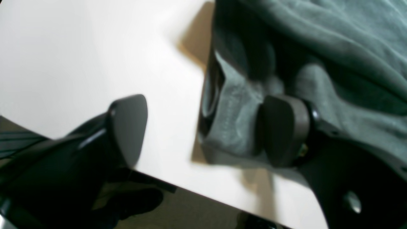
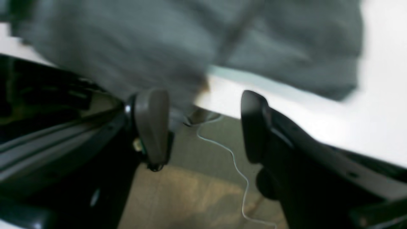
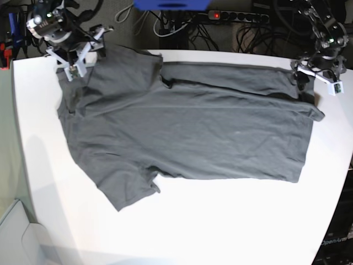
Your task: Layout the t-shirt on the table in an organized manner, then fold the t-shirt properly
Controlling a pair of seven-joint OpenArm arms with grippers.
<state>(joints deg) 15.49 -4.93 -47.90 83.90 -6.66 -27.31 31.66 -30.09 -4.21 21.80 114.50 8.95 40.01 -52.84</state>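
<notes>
right gripper (image 3: 70,65) sits at the far left corner of the table (image 3: 220,232) in the base view, over the shirt (image 3: 187,132) near its upper left corner. right wrist view is blurred: right gripper (image 2: 203,127) has its jaws spread, nothing between the pads, floor and a thin white cable (image 2: 235,165) visible through the gap. shirt (image 2: 190,41) lies just beyond the fingertips (image 2: 152,121), hanging slightly past the table (image 2: 365,121) edge; cannot tell if the left pad touches cloth. moving right in the base view: shirt is spread mostly flat across the far half of the table, lying sideways, one sleeve pointing toward the near edge at lower left, hem toward the right, a fold line running along the far edge, light wrinkles all over. near half of the table is bare white. left gripper (image 3: 317,74) is at the far right, at the shirt's far right corner. left wrist view: left gripper (image 1: 203,130) is released, jaws wide apart; one finger (image 1: 283,130) rests against a bunched, raised edge of the shirt (image 1: 318,47), the other finger (image 1: 127,127) is over bare table (image 1: 79,57) well clear of the cloth. no cloth is pinched between them. table edge and dark floor show below.
</notes>
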